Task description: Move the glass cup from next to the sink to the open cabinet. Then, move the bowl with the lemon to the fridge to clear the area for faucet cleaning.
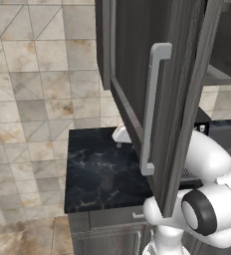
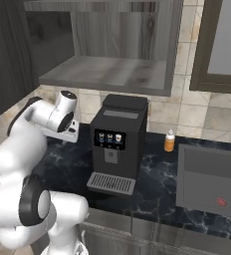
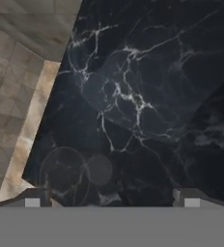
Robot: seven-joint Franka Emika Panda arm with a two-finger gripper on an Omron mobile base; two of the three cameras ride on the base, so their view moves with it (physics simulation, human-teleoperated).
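Counter (image 1: pixel 100 174): black marble, white veining.
Open cabinet (image 1: pixel 184 84): dark grey-brown wood grain; handle (image 1: pixel 151 107) pale grey.
Wall tiles (image 1: pixel 38 74): mottled beige and grey, triangular seams.
Coffee machine (image 2: pixel 118 142): matte black, small lit coloured icons, grey ribbed drip tray.
Bottle (image 2: pixel 170 141): orange, white cap.
Sink (image 2: pixel 209 182): dark grey, red mark on floor.
Glass cup (image 3: pixel 65 174): clear, faint pale outline.

Flat, even rendered light, soft blur throughout, faint shadows across the dark marble counter (image 3: pixel 147 96).
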